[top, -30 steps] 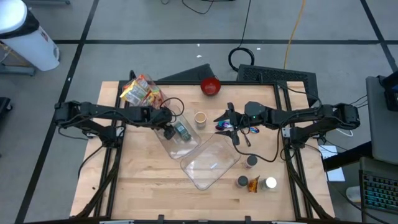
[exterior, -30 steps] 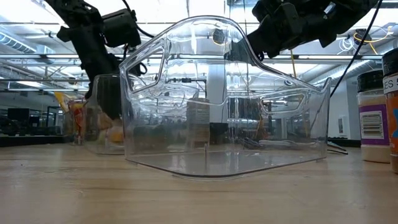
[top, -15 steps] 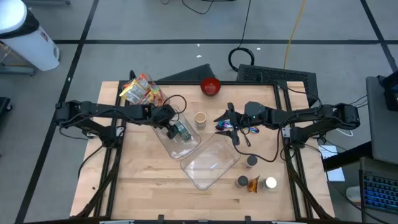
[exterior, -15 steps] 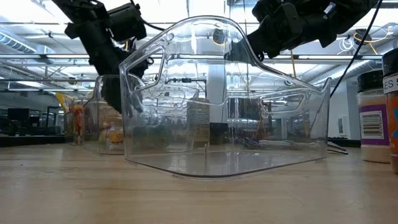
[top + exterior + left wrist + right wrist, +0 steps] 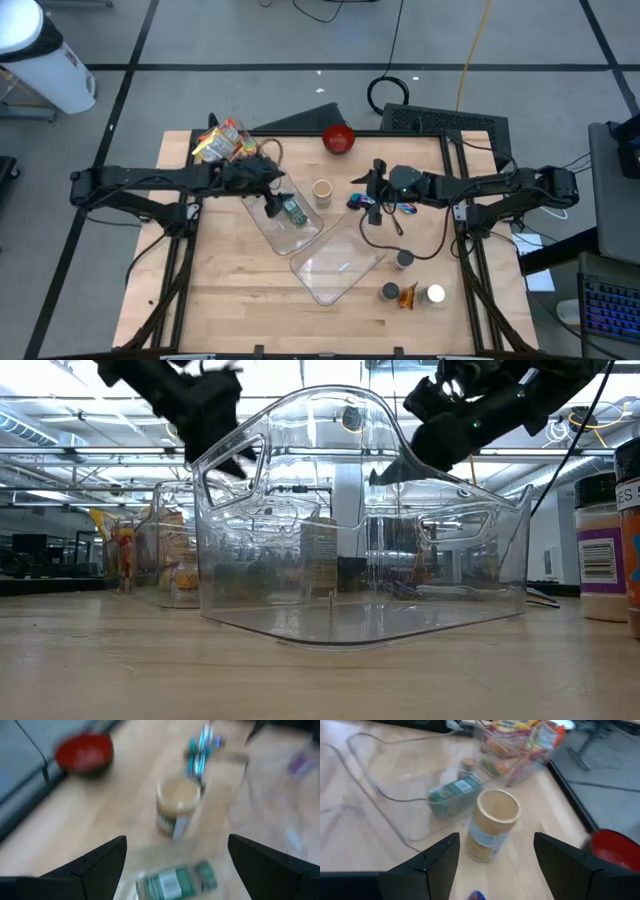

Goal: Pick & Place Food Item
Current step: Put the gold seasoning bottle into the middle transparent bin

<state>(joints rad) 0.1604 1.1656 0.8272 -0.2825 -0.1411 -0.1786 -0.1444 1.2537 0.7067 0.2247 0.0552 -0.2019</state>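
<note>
High view: the left end effector [image 5: 262, 180] is hanging over the rim of the near clear bin [image 5: 283, 226], with a green-labelled jar [image 5: 291, 211] lying on its side inside that bin. The left wrist view is showing its fingers [image 5: 97, 865] spread apart with nothing between them. The right end effector [image 5: 372, 186] is hovering just beside the tan-lidded cup [image 5: 322, 190], also with fingers apart and empty, as the right wrist view is showing the cup [image 5: 490, 824] ahead of the open gap.

Risks, as judged:
- Both end effectors are working close together around the cup; a converging move is risking arm contact.
- The cup is standing upright and narrow; an off-centre approach by one finger is likely to be tipping it toward the blue wrapped item [image 5: 358, 204] near it.
- The larger clear bin [image 5: 338, 262] is lying just beside the right arm's path; a low sweep is risking pushing it into the spice jars [image 5: 404, 259].
- The snack bags [image 5: 227, 146] at the worktop [image 5: 230, 300] corner are remaining clear of both arms.
</note>
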